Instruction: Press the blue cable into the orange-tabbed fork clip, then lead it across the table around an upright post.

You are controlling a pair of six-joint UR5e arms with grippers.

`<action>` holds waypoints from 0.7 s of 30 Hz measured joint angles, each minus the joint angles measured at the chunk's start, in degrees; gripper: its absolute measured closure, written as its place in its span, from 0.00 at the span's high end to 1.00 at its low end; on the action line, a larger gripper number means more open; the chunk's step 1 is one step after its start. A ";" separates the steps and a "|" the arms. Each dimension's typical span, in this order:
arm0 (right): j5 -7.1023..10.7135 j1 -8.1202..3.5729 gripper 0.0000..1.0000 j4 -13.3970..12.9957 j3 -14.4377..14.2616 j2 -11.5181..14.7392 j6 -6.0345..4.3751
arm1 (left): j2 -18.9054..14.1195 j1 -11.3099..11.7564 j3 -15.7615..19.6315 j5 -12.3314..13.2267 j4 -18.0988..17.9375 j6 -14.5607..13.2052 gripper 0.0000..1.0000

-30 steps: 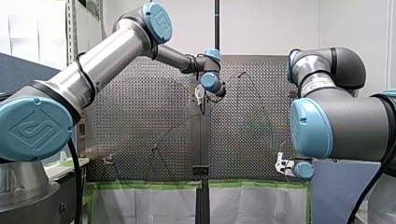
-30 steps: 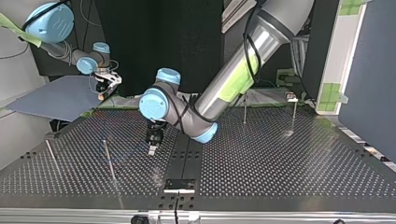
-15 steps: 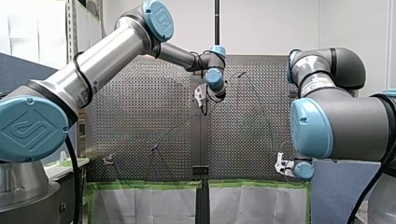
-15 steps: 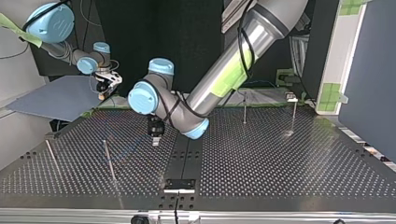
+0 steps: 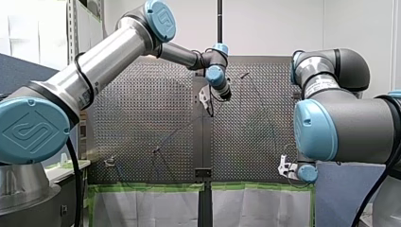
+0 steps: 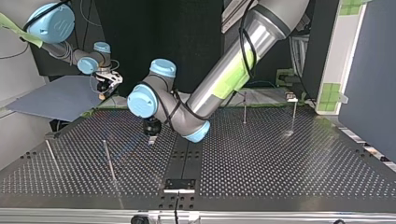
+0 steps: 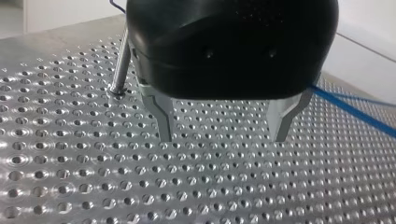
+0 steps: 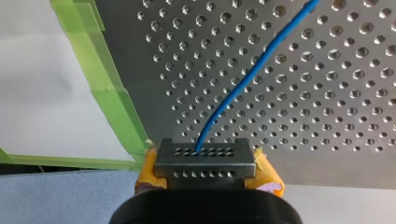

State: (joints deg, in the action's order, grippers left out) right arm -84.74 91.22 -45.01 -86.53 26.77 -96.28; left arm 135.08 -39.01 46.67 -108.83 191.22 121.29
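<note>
- front view: my left gripper point(image 5: 204, 99) hangs over the middle of the perforated table point(image 5: 142, 123). my right gripper point(image 5: 285, 166) sits at the table's edge by the green tape point(image 5: 255, 186). pale walls stand behind.
- top view: my left gripper is low over the plate, with an upright post point(image 6: 108, 158) near it. i cannot make out the orange-tabbed clip.
- left wrist view: its metal fingers point(image 7: 161, 116) stand wide with nothing between them. the blue cable point(image 7: 355, 109) runs just beside them. this looks like a regrasp step, and the next move calls for shifting sideways onto the cable.
- right wrist view: yellow pads point(image 8: 267, 171) are clamped on a dark block, and the cable leads off from it across the holes.
</note>
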 joint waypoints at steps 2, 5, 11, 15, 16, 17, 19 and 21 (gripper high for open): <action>0.00 0.01 0.00 0.00 0.00 -0.03 0.01 | -0.11 0.13 0.00 1.29 0.02 1.31 0.99; -0.01 0.03 0.00 0.00 0.00 -0.07 0.02 | -0.29 0.33 -0.01 3.08 0.04 3.09 0.99; -0.01 0.05 0.00 0.00 0.00 -0.13 0.03 | -0.63 0.59 -0.02 6.09 0.15 6.09 0.99; -0.01 0.09 0.00 0.00 0.00 -0.16 0.02 | -1.23 0.75 -0.04 8.02 1.33 8.02 0.99; -0.01 0.10 0.00 0.00 0.00 -0.17 0.02 | -1.39 0.80 -0.03 8.48 1.78 8.54 0.99; -0.02 0.10 0.00 0.00 0.00 -0.18 0.02 | -1.68 0.89 -0.03 8.95 2.37 9.26 0.99; -0.03 0.12 0.00 0.00 0.00 -0.23 0.02 | -2.15 1.03 -0.03 9.30 3.17 10.37 0.99; -0.03 0.13 0.00 -0.02 0.00 -0.26 0.03 | -2.59 1.13 -0.03 9.43 3.72 11.60 0.99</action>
State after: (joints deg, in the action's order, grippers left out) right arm -84.77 91.35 -45.02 -86.53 26.51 -96.26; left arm 132.49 -37.88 46.64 -99.41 194.94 132.89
